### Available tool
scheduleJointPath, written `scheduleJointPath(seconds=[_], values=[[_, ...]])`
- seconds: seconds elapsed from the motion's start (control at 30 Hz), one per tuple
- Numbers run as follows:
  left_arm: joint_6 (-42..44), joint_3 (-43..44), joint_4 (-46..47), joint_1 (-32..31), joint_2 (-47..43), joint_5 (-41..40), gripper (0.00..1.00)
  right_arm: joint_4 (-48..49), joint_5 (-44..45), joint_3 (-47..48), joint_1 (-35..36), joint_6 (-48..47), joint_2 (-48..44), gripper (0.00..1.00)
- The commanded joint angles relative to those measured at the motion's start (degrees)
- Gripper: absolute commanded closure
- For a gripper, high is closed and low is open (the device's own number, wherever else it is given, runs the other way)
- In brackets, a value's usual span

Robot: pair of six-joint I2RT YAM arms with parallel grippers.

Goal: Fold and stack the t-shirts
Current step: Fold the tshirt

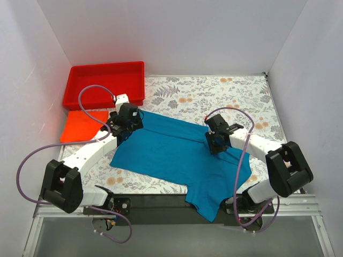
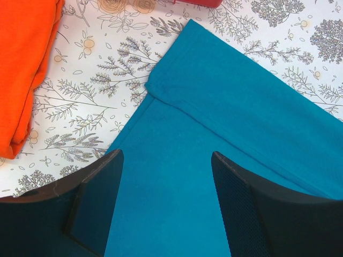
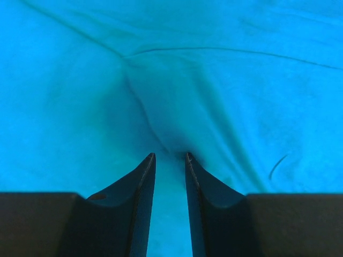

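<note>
The teal-blue t-shirt (image 1: 177,155) lies spread across the middle of the table, its lower part hanging over the front edge. The orange-red t-shirt (image 1: 80,124) lies folded at the left, below the tray, and also shows in the left wrist view (image 2: 27,69). My left gripper (image 1: 124,128) is open well above the teal shirt's upper left part (image 2: 214,107), near a folded corner. My right gripper (image 1: 216,143) is nearly closed on a pinched fold of the teal shirt (image 3: 161,96), and wrinkles run out from its fingertips (image 3: 170,155).
A rigid red plastic tray (image 1: 102,83) stands at the back left; its edge shows in the left wrist view (image 2: 198,2). The floral tablecloth (image 1: 214,96) covers the table. White walls close in on three sides.
</note>
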Motion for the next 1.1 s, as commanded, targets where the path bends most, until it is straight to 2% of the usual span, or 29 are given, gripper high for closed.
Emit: scheduleJointPath(seconds=[0.0,0.2,0.53,0.63,0.7,0.77,0.8,0.83,0.87,1.07], values=[[0.6,-0.1,1.2,0.2,-2.1,-0.8,0.34,0.7,4.1,2.4,0.1,-2.1,1.4,0.66],[0.7,-0.2,1.2,0.2,-1.9,-1.0,0.34,0.7,3.3,2.6,0.1,-3.3,3.3,0.69],[0.9,-0.2,1.2,0.2,-1.3,-1.0,0.34,-4.1,3.6,5.7,0.1,-5.2,0.6,0.97],[1.0,-0.2,1.2,0.1,-1.1,-0.9,0.34,-6.5,2.3,7.7,0.1,-6.0,-0.2,0.98],[1.0,-0.2,1.2,0.2,-0.9,-0.9,0.34,-7.2,-0.1,8.2,0.1,-6.5,-1.4,0.98],[1.1,-0.2,1.2,0.1,-0.9,-0.8,0.34,-8.9,-2.9,9.2,0.0,-6.8,-1.9,0.91],[1.1,-0.2,1.2,0.2,-0.8,-0.8,0.34,-9.5,-3.6,9.7,-0.1,-6.9,-1.9,0.87],[1.1,-0.2,1.2,0.2,-0.8,-0.7,0.34,-10.1,-4.0,9.9,0.0,-6.8,-1.9,0.76],[1.1,-0.2,1.2,0.2,-0.8,-0.7,0.34,-10.9,-3.0,10.1,0.0,-6.4,-1.9,0.72],[1.2,-0.2,1.2,0.1,-0.7,-0.6,0.34,-12.1,1.0,9.6,0.1,-3.8,-3.6,0.66]])
